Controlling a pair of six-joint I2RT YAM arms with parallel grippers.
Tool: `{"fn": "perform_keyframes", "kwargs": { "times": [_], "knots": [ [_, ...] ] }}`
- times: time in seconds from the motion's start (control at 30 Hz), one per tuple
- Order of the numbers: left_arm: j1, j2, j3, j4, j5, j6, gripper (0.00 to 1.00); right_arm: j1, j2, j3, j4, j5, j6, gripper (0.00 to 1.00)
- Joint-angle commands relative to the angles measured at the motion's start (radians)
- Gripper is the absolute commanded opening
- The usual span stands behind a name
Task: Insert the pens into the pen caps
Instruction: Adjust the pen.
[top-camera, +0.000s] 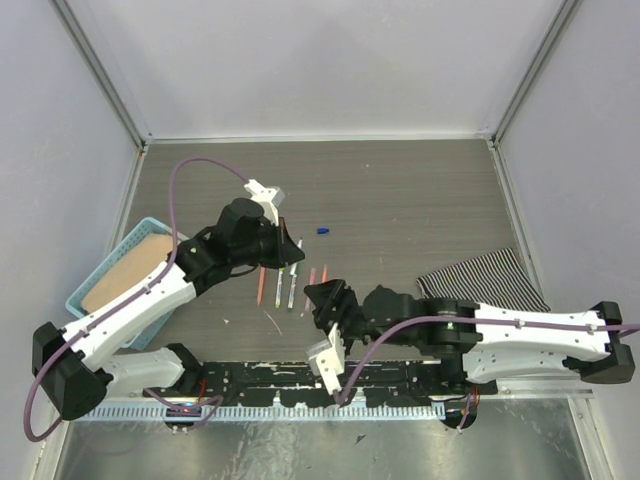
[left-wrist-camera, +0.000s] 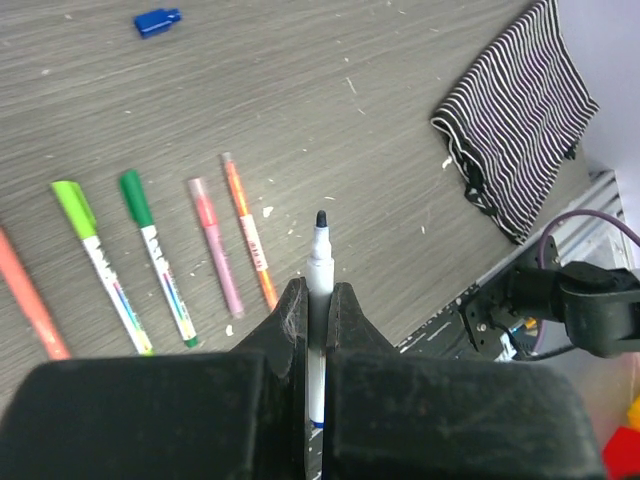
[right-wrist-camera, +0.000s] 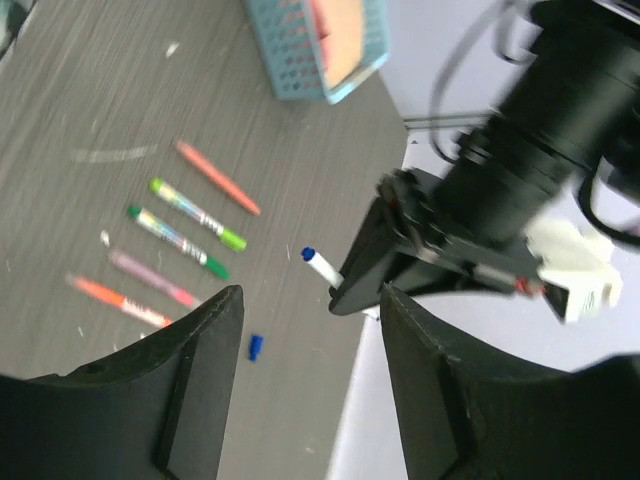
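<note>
1. My left wrist view shows the left pincer (left-wrist-camera: 318, 305) clenched on a white-barrelled pen with a bare dark-blue tip (left-wrist-camera: 320, 250), above the grey wood-grain bench (left-wrist-camera: 400, 110). In the overhead view I cannot make that pen out.
2. The small blue plastic cap (left-wrist-camera: 157, 21) lies alone on the bench, well apart from it.
3. The right wrist view shows the right pincer (right-wrist-camera: 310, 390) released, with nothing between its fingers.
4. The row of five loose pens (left-wrist-camera: 160, 262) carries barrel print that is too small for me to read.

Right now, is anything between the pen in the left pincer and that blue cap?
Nothing visible. The left pincer grips the pen; the blue cap lies alone on the table, apart from the other pens.
</note>
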Motion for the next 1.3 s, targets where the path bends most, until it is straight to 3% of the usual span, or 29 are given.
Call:
{"fn": "perform_keyframes", "kwargs": {
  "times": [0.0, 0.1, 0.17, 0.3, 0.4, 0.67, 0.77, 0.93, 1.03, 1.27],
  "knots": [
    [0.024, -0.047, -0.023, -0.054, -0.052, 0.038, 0.0, 0.006, -0.083, -0.034, 0.329, 0.041, 0.452, 0.61],
    [0.03, -0.067, -0.031, -0.084, -0.071, 0.043, 0.0, 0.005, -0.094, -0.017, 0.394, 0.192, 0.714, 0.61],
    [0.031, -0.086, -0.037, -0.102, -0.079, 0.045, 0.0, 0.006, -0.083, 0.015, 0.391, 0.352, 0.942, 0.69],
    [0.031, -0.141, -0.06, -0.117, -0.083, 0.049, 0.0, 0.003, -0.008, 0.142, 0.206, 0.613, 1.327, 0.81],
    [0.031, -0.2, -0.098, -0.1, -0.094, 0.046, 0.0, 0.003, 0.012, 0.16, 0.162, 0.628, 1.486, 0.86],
    [0.031, -0.416, -0.253, 0.077, -0.125, -0.004, 0.0, -0.006, 0.049, 0.126, 0.223, 0.626, 1.864, 0.84],
    [0.031, -0.48, -0.277, 0.122, -0.127, -0.033, 0.0, -0.033, 0.081, 0.11, 0.291, 0.556, 1.956, 0.77],
    [0.032, -0.551, -0.278, 0.132, -0.154, -0.057, 0.0, -0.24, 0.126, 0.017, 0.483, 0.17, 2.082, 0.74],
    [0.031, -0.569, -0.254, 0.111, -0.167, -0.055, 0.0, -0.302, 0.139, -0.065, 0.658, -0.007, 2.112, 0.73],
    [0.031, -0.6, -0.222, 0.099, -0.176, -0.062, 0.0, -0.325, 0.192, -0.137, 0.875, -0.12, 2.109, 0.67]
  ]
}}
